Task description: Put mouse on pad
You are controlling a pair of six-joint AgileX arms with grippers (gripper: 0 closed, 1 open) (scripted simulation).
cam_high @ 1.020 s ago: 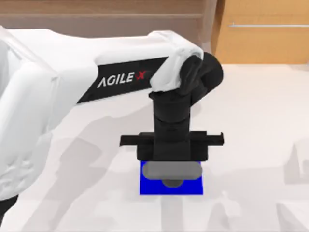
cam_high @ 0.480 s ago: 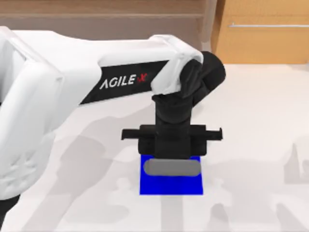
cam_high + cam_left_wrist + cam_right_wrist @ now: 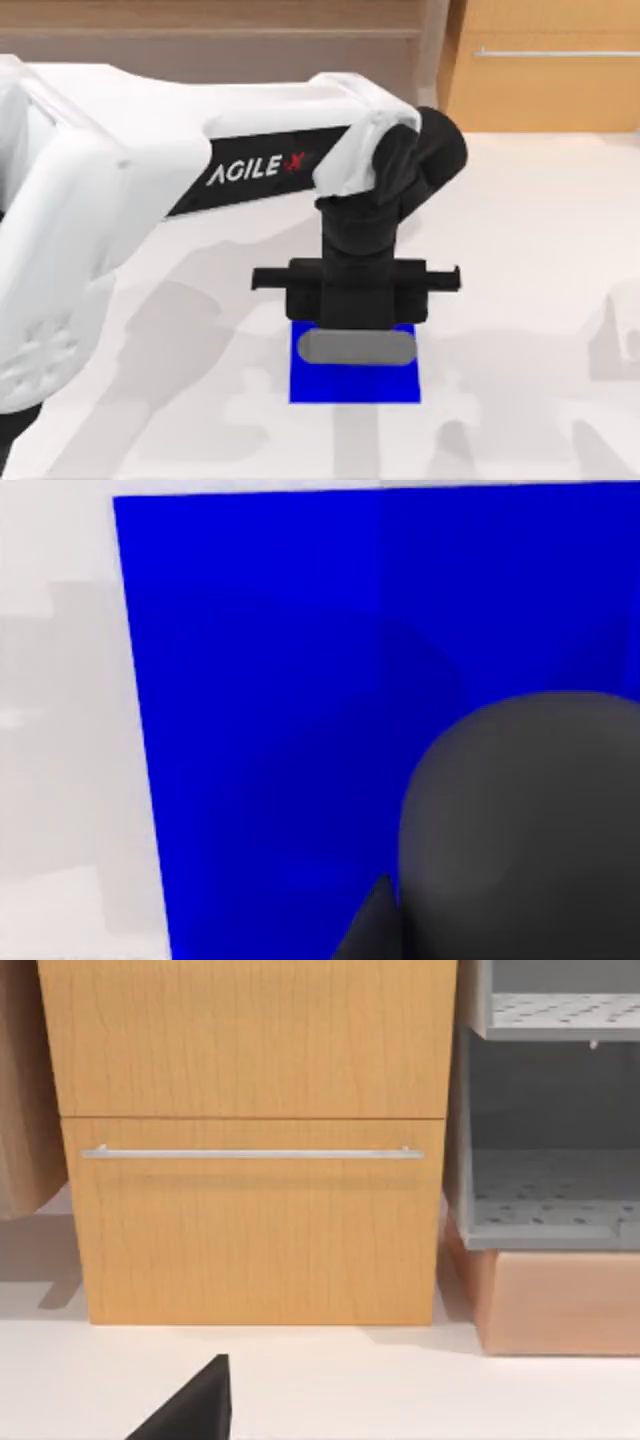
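Note:
The grey pill-shaped mouse [image 3: 357,347] lies crosswise on the far half of the blue pad [image 3: 355,385]. My left gripper [image 3: 357,305] hangs straight over it, its black body covering the pad's far edge. In the left wrist view the mouse [image 3: 520,830] looms close above the pad [image 3: 280,700], and one dark fingertip [image 3: 370,925] touches its rounded end, so the gripper looks shut on the mouse. My right arm is parked off to the side; a dark part of its gripper [image 3: 190,1410] shows in the right wrist view.
A wooden cabinet [image 3: 545,65] with a metal handle stands at the back right of the table. In the right wrist view the same cabinet [image 3: 250,1140] has grey perforated shelves [image 3: 555,1110] beside it.
One second ago the mouse hung slightly higher, with a shadow under it on the pad. It has come down onto the pad with the left gripper; over the last half second nothing moved.

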